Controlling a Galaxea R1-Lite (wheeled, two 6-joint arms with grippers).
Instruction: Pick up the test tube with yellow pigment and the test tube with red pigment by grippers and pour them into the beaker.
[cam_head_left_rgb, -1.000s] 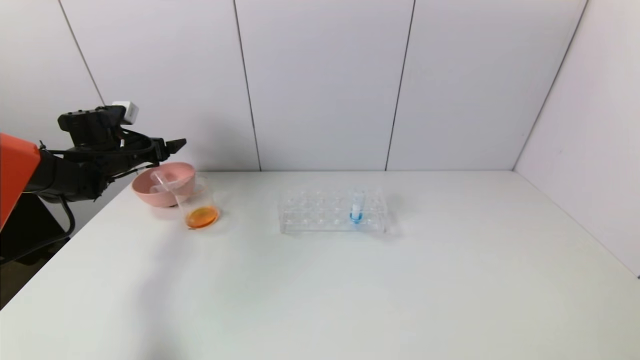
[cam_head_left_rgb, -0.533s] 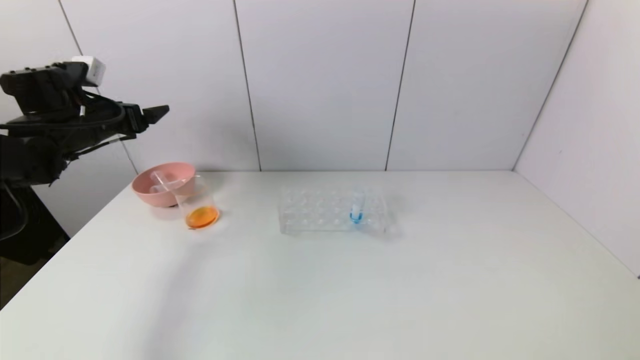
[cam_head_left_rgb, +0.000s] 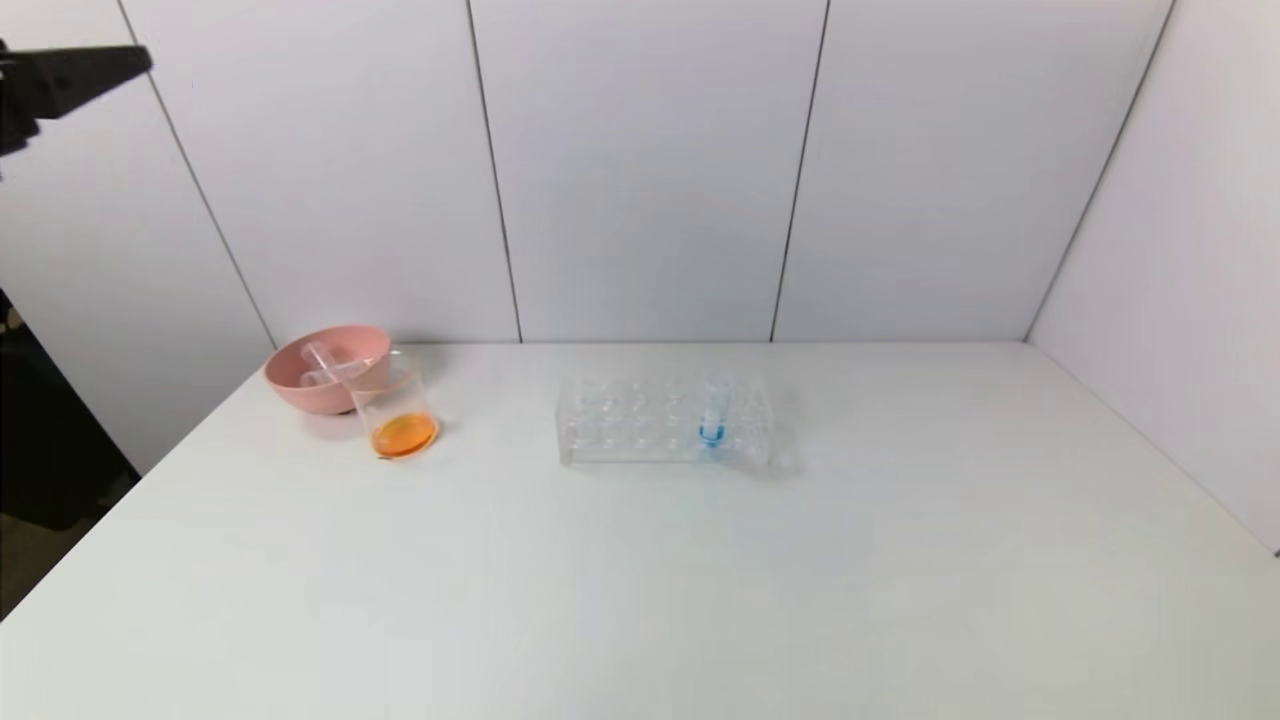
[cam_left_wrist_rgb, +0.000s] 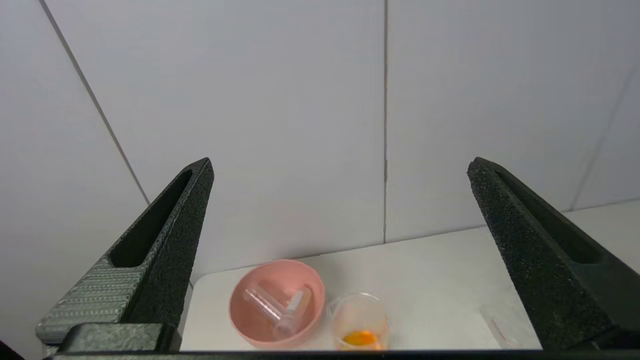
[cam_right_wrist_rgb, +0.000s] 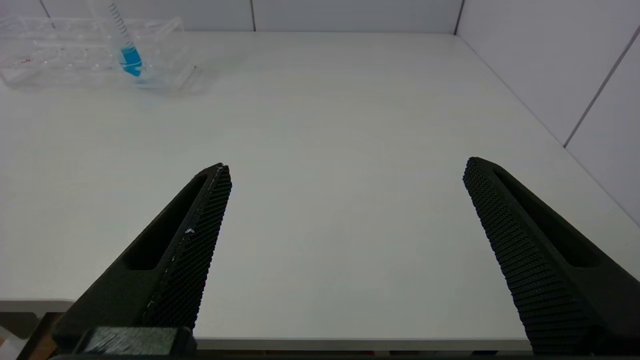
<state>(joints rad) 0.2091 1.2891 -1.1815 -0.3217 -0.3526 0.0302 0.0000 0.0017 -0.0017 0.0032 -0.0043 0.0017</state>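
Left tool (cam_left_wrist_rgb: 340, 200) hangs high off the surface's (cam_head_left_rgb: 640, 560) left far corner, gaping, empty; right tool (cam_right_wrist_rgb: 345, 210) gapes low at the near edge.

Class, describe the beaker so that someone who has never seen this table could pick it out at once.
On the white table, look to the far left corner, where a pink bowl sits. The beaker stands right beside it: a small clear cup, the only vessel holding orange liquid.

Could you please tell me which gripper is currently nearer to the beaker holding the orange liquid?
Left. The left gripper hangs open, high above and back from the beaker on the table's left side. The right gripper sits open at the table's near edge, well short of the tube rack.
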